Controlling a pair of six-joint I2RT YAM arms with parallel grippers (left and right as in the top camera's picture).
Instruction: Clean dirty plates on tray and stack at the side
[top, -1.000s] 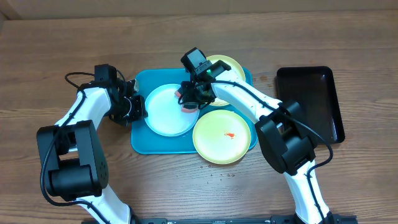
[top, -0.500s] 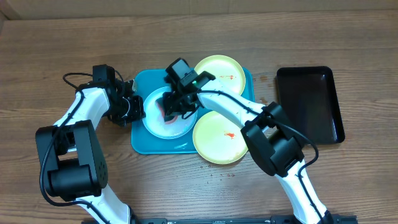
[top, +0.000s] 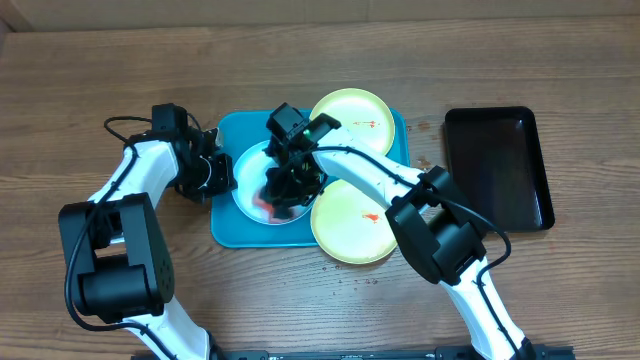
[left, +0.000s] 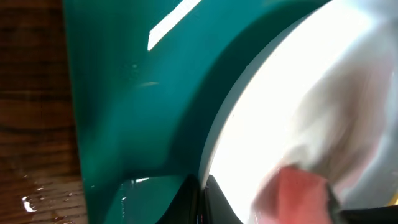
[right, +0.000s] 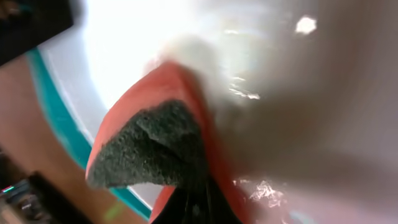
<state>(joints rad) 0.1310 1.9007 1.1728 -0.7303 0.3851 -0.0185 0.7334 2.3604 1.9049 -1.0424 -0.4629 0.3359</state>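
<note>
The teal tray (top: 228, 226) holds a white plate (top: 248, 166), which fills the right of the left wrist view (left: 280, 93). My left gripper (top: 220, 173) is shut on this plate's left rim, its fingers (left: 200, 200) at the edge between plate and tray (left: 137, 93). My right gripper (top: 279, 194) is shut on a red sponge with a dark scouring face (right: 152, 146) and presses it on the white plate (right: 292, 93). One yellow-green plate (top: 352, 112) lies at the tray's back right. Another (top: 350, 230), with a red smear, overlaps the tray's front right corner.
A narrow black tray (top: 497, 165) lies on the wooden table at the right. My right arm reaches over the yellow-green plates. Wet spots show on the table in front of the front plate.
My right gripper has carried the sponge from the white plate's right edge leftwards, then towards the plate's front. The left gripper and the plates have stayed put.
</note>
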